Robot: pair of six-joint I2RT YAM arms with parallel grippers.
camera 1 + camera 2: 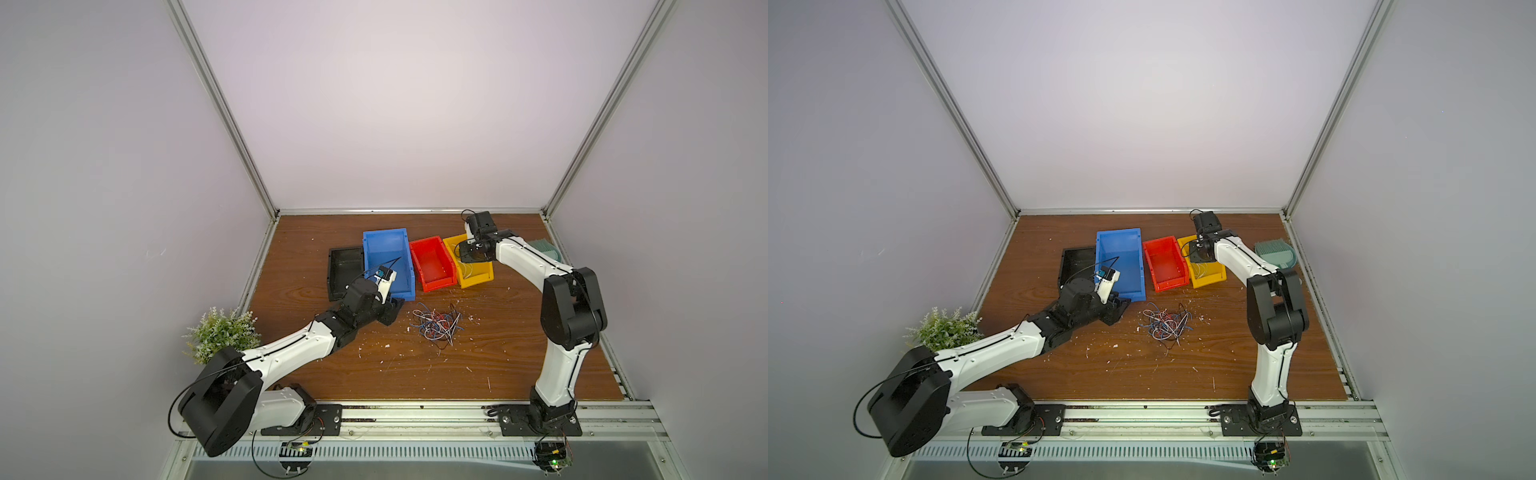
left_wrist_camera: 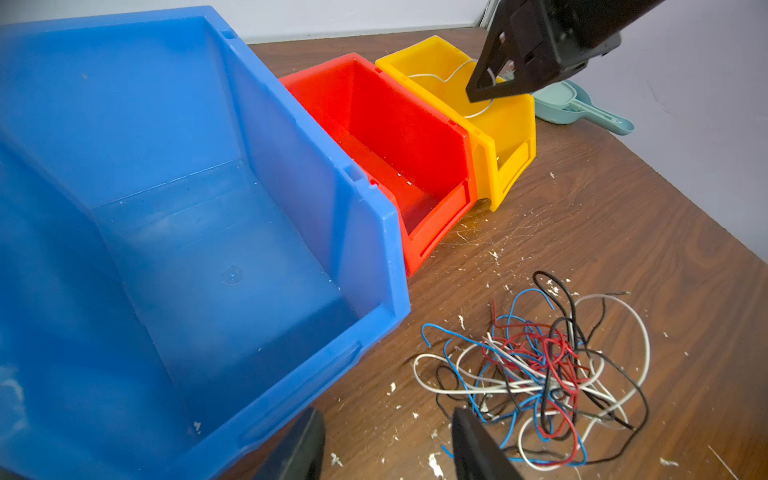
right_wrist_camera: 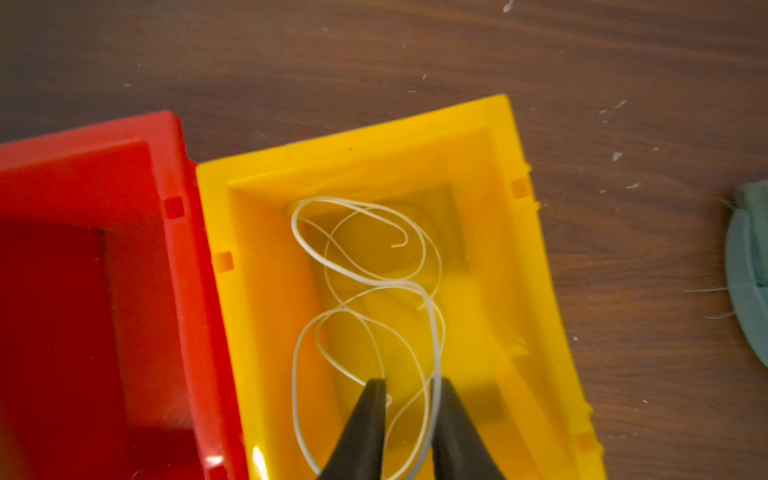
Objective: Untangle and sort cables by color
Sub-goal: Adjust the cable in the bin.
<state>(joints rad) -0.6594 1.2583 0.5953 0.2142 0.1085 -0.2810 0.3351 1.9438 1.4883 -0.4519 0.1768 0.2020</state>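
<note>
White cables [image 3: 395,284] coil inside yellow bin [image 3: 257,332].

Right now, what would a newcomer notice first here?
A blue plastic bin, a red bin and a yellow bin stand in a row on the wooden table. Before them lies a tangle of blue, red, white and black wires. The right gripper hangs over the yellow bin's white wires.

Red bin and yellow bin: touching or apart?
Touching. In the right wrist view the rim of the red bin meets the rim of the yellow bin along their shared side, with no gap showing.
</note>
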